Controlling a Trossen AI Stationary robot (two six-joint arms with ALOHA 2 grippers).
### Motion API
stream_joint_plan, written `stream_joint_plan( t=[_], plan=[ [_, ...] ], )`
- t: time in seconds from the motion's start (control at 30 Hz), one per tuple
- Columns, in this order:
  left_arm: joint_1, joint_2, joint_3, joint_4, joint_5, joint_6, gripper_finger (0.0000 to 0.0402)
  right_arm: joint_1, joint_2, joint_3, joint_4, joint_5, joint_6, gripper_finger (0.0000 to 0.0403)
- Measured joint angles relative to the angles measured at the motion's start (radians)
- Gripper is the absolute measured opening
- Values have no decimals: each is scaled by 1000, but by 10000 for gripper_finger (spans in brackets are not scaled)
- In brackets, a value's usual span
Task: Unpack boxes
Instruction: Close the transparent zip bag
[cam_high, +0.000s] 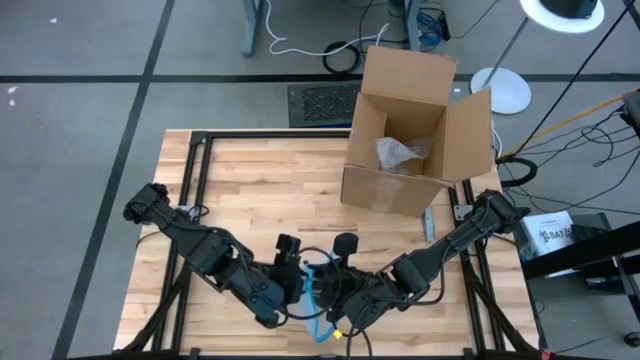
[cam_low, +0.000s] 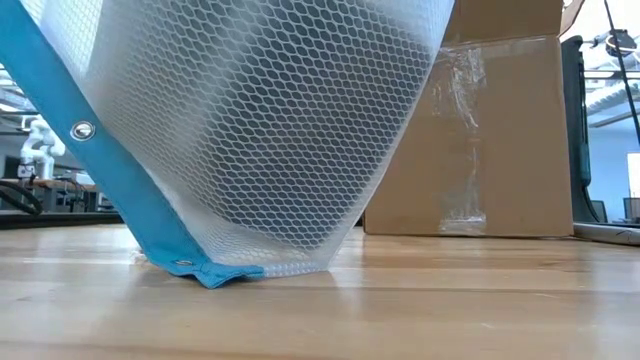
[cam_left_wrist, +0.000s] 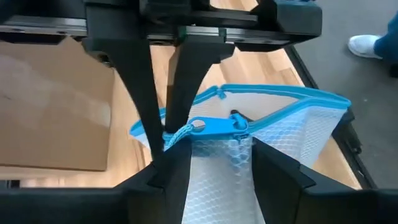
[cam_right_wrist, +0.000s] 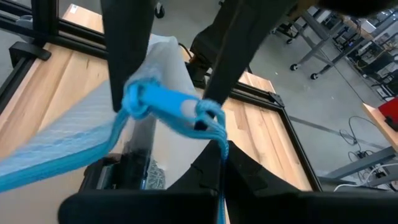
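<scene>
Cardboard, brown and taped: your one box stands open at the far edge of the tabletop, well apart from both tools, with a crumpled clear bag inside. Near the front edge, your two arms bend inward and meet over one mesh pouch with blue trim. Your left tool straddles the pouch's top at its zipper pull, fingers partly spread. Your right tool is pressed together on the blue cord of the zipper pull.
</scene>
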Motion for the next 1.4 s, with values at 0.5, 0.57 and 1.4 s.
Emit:
stream_joint_plan(
  t=[0.5,0.57,1.4],
  plan=[
    [-13,-2,9,-52,-53,8,11,1,0,0,-40,1,46,0],
    [-23,-2,20,-56,-73,17,5,2,0,0,-32,15,46,4],
    [-52,-3,46,-114,50,28,0,62,0,-1,253,83,-314,107]
  ],
)
